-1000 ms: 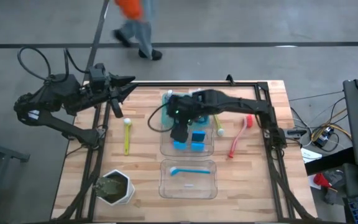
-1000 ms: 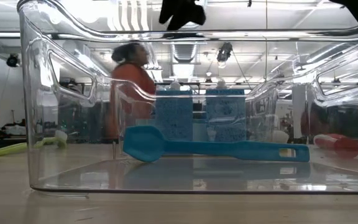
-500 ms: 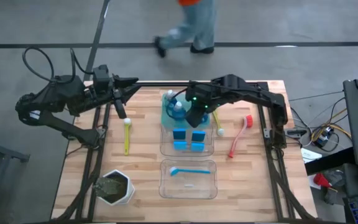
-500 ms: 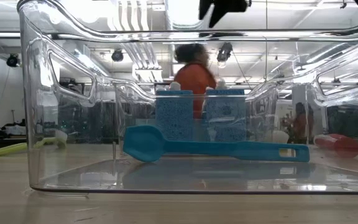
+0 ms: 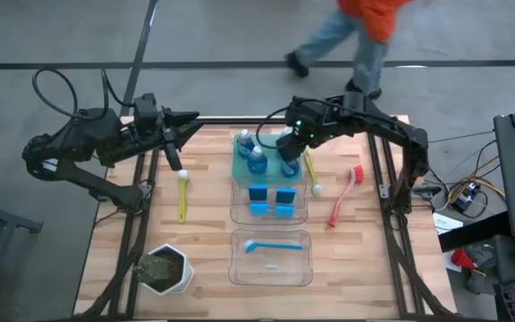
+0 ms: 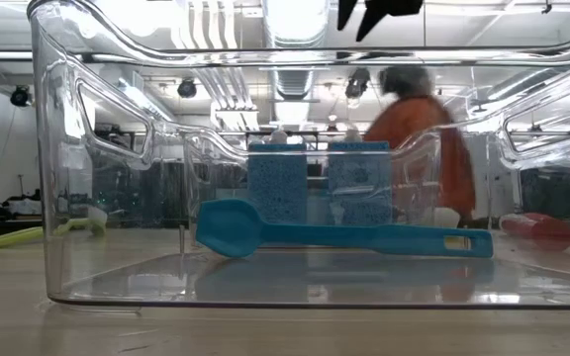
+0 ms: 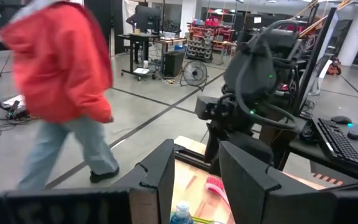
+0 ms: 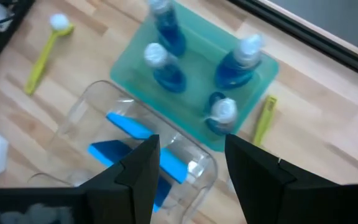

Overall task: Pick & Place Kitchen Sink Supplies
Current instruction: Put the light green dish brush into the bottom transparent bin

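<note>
Rectangular blue sponges [image 5: 271, 201] stand in clear bin [image 5: 299, 215].

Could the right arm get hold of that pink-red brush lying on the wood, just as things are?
Probably yes. The pink-red brush lies bare on the table, outside the bins, nothing over it. The right end effector hovers open and empty above the green tray nearby.

The person [image 5: 365, 31] walking behind the table was cut off by the top edge in the high view, only legs and a bit of orange top showing, and was just a blur in the low view. The right gripper [image 6: 379, 10] only poked in at the top edge of the low view. Behind the blue brush [image 6: 339, 235] and sponges [image 6: 277, 183], the bottles were mostly hidden. The fourth bottle [image 5: 291, 165] sat partly under the right arm from above.
</note>
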